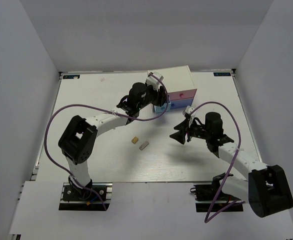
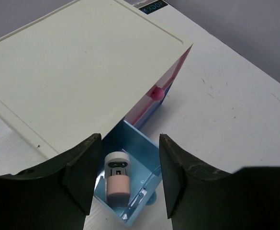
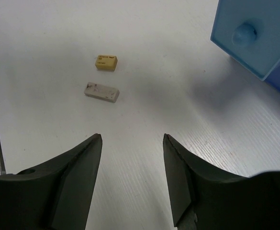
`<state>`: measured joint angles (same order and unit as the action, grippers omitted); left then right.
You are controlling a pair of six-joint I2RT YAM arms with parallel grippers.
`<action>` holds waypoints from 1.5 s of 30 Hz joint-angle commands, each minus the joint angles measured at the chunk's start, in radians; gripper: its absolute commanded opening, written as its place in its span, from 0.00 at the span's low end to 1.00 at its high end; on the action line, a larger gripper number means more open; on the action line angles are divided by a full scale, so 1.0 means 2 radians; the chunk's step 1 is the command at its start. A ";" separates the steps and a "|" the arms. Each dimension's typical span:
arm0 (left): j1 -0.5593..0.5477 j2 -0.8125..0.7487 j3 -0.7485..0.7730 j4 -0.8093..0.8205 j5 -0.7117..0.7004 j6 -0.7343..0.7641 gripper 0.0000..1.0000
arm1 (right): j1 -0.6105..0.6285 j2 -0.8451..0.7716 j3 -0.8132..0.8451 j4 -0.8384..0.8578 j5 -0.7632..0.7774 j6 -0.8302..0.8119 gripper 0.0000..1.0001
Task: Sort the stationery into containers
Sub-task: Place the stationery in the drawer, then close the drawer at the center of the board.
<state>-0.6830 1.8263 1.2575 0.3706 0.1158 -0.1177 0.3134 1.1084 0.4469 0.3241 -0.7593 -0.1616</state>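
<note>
My left gripper (image 2: 130, 140) jaws apart, empty, over pulled-out light blue drawer (image 2: 142, 152); pink eraser (image 2: 117, 181) lies inside, so I judge it sorted. Cabinet (image 2: 82, 67) lip close behind, lift straight. Right gripper (image 3: 131, 140) apart, empty, facing tan eraser (image 3: 106, 62) and grey eraser (image 3: 101, 92), just beside each other on table (image 3: 216, 134), open room all round

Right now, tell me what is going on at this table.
The left gripper hangs open and empty over the pulled-out light blue drawer of the white boxy cabinet; a small pink-and-white eraser lies inside it. The right gripper is open and empty too, above the white table, facing a small tan eraser and a small grey eraser that lie side by side, apart, not yet sorted.
</note>
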 commanded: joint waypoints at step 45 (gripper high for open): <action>0.003 -0.265 -0.274 -0.181 -0.176 -0.337 0.87 | 0.019 0.325 0.336 0.030 0.121 -0.076 0.26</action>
<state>-0.6807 1.2804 0.6785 0.0742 -0.2462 -0.7742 0.3412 1.7462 1.0634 0.3828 -0.5552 -0.3149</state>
